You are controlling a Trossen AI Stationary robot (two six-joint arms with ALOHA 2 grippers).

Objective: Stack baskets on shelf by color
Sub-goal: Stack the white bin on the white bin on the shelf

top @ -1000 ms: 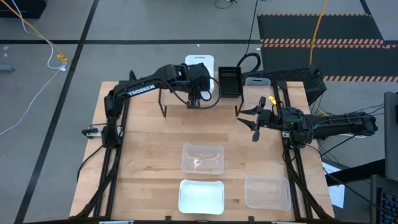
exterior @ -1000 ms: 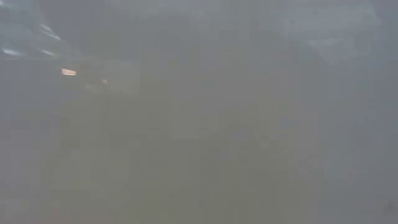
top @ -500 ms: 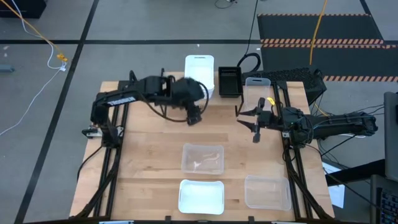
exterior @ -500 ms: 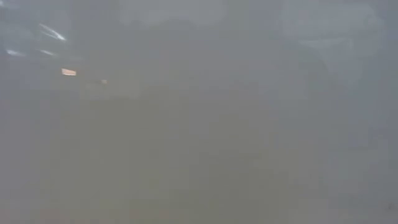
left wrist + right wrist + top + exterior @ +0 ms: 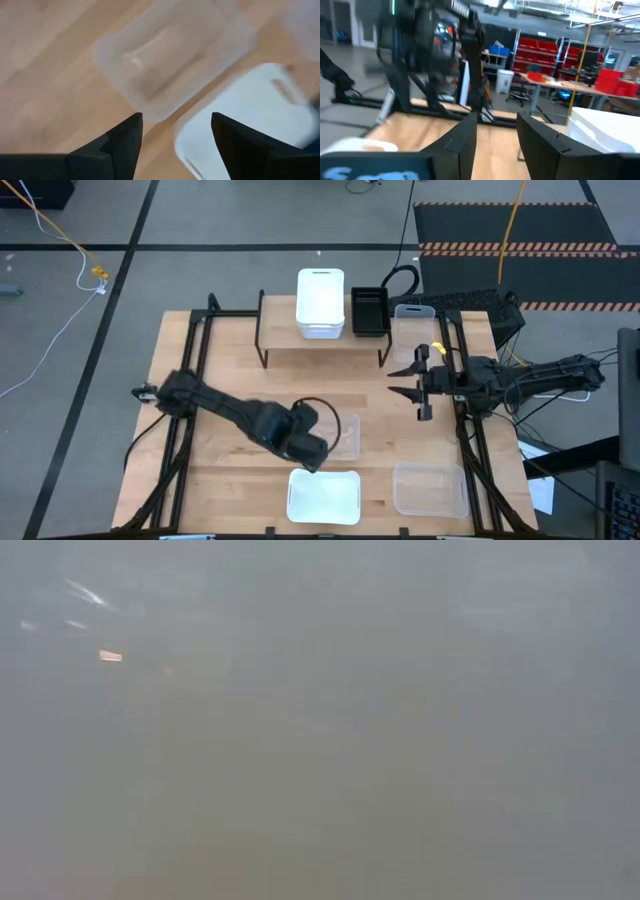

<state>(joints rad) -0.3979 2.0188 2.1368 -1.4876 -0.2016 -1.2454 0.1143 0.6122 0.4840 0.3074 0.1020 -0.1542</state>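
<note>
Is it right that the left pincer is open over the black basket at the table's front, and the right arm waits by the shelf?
Not black. In the high view the open left pincer hovers by a white basket and a clear basket. The black basket sits on the shelf. The right pincer waits beside the shelf.

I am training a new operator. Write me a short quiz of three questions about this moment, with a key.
1. True or false: a black basket stands beside the white stack on the shelf.
2. The left pincer hovers nearest to: A) the shelf, B) the white basket at the table's front edge, C) the right arm.
3. Is the right pincer open or shut?
Key: 1 true; 2 B; 3 open.
</note>
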